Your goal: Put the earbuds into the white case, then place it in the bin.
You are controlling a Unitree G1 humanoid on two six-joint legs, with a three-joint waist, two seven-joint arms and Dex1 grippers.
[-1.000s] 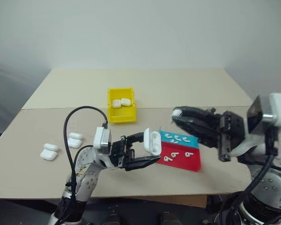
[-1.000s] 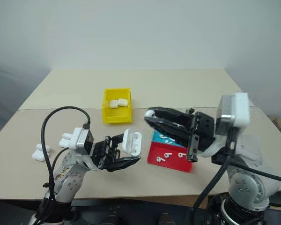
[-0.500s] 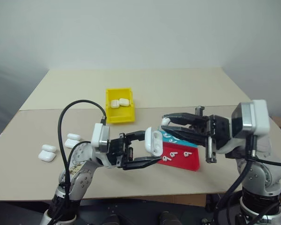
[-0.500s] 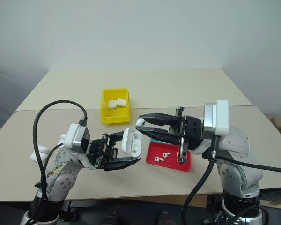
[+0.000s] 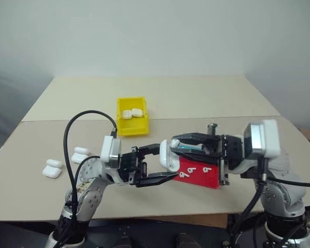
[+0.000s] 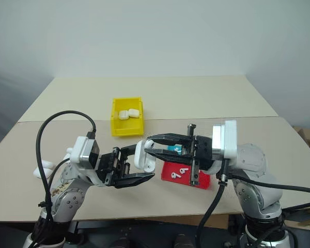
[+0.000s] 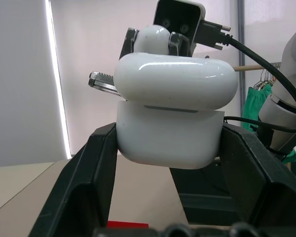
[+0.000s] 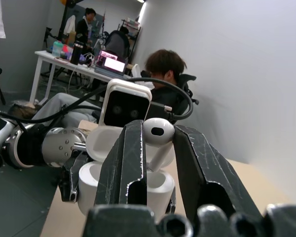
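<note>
The task is in its first part, I judge: the left gripper [image 5: 168, 164] is clamped on the white case [image 5: 169, 154], whose lid stands open, and holds it in the air just beside the near-left corner of the red-and-blue tray [image 5: 212, 178]. The right gripper [image 8: 157, 148] pinches 1 earbud [image 8: 157, 132] between its 2 fingers and has it just above the open case, the stem pointing down toward the socket; the earbud is not yet seated. Whether the other socket already has an earbud I cannot tell. Still to do, as it seems: seat this earbud, add a second if needed, close the lid, and carry the case to the bin [image 5: 133, 124]. The case is glossy white with rounded corners, and the earbud is tiny and glossy white. On the tray some loose earbuds [image 5: 193, 170] remain. The yellow bin, behind the tray and to its left, already contains 2 closed cases [image 5: 133, 113]. More open cases [image 5: 54, 168] lie on the table [image 5: 196, 98] far left of the tray.
</note>
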